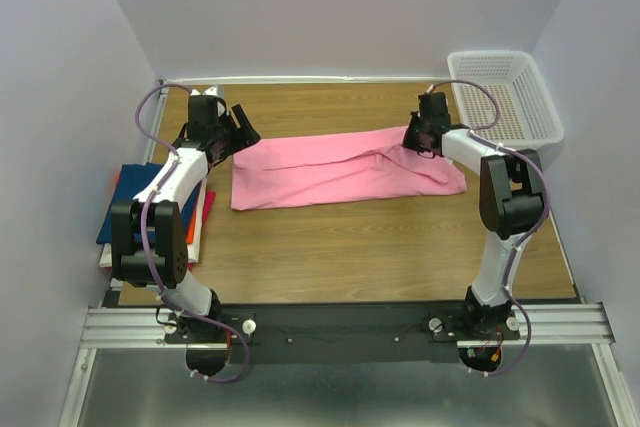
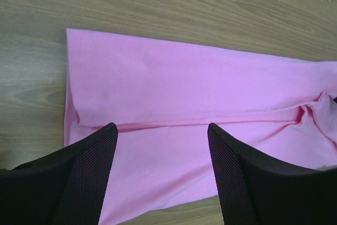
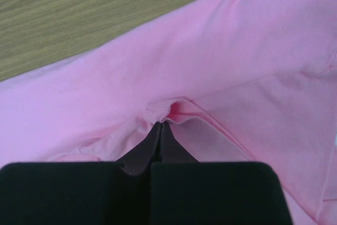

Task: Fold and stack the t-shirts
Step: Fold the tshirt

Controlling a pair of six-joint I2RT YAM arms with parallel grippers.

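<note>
Your right gripper (image 1: 418, 135) is pinched tight on a raised fold of the pink t-shirt (image 1: 340, 169), at the shirt's 2 o'clock edge. Your left gripper (image 1: 238, 127) hangs wide apart, holding nothing, by its 10 o'clock corner. The shirt lies folded lengthwise across the wooden table (image 1: 350, 247); the stacked shirts (image 1: 125, 202) sit at 9 o'clock.

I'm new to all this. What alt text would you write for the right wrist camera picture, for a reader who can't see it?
The right gripper, black and closed tight, pinches a small pucker of a pink t-shirt at its tips. The shirt fills most of the picture, with a wooden table showing in the upper left corner.
</note>
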